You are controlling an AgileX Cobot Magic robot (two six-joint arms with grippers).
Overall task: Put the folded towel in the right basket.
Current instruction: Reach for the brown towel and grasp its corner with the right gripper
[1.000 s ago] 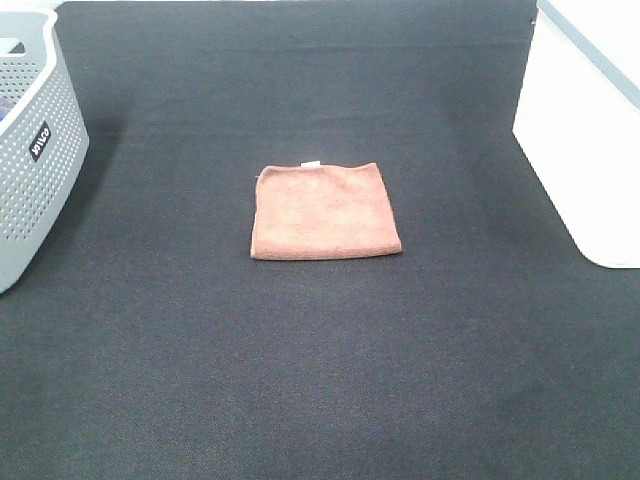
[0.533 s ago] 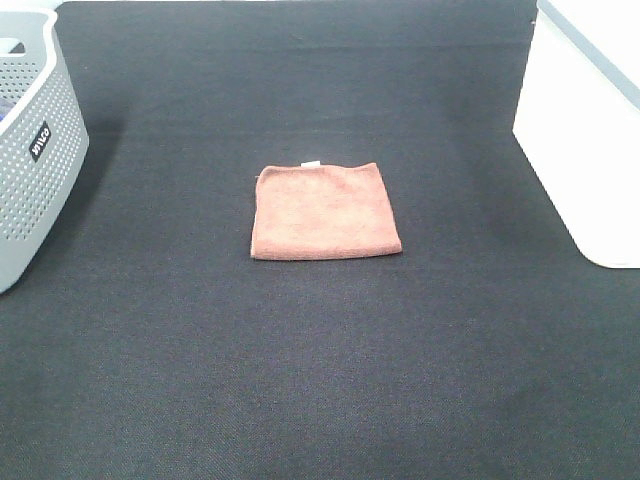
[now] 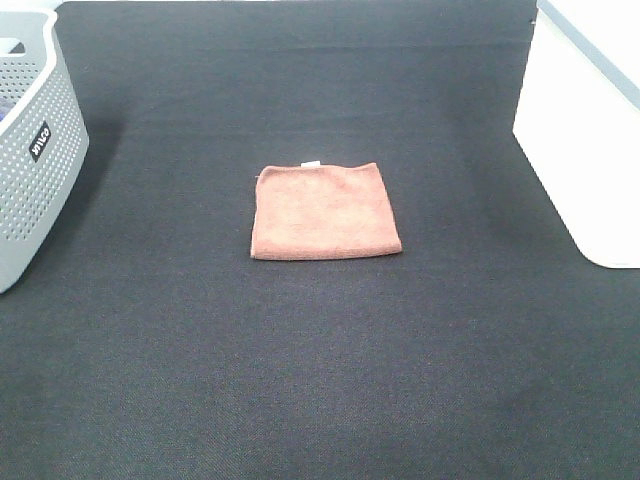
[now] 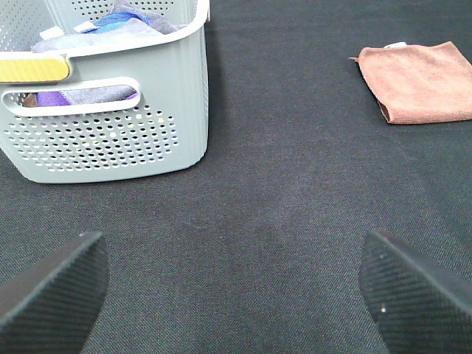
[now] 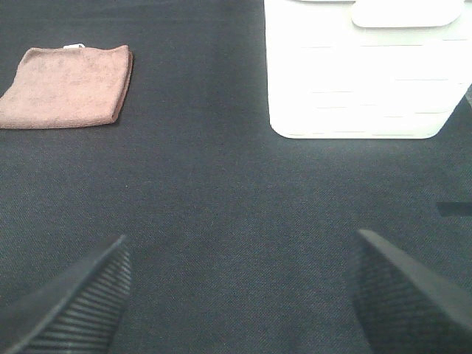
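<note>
Grey perforated plastic basket (image 3: pixel 30 180), black label (image 3: pixel 39 141), far left, holding blue and purple cloths (image 4: pixel 122 16); black woven table covering (image 3: pixel 320 380).

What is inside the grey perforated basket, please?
Cloths, blue, grey and purple, show over the rim of the grey basket and through its handle slot; its wall hides whatever lies lower.

The towel (image 3: pixel 325 212) lies flat on the black mat (image 3: pixel 320 370) just above mid-frame, its white tag (image 3: pixel 312 163) on the upper edge. The white basket (image 3: pixel 580 150) stands at the upper right. The grey basket (image 3: pixel 30 195) with a black label (image 3: pixel 39 141) stands at the left edge. Both are well apart from the towel.
</note>
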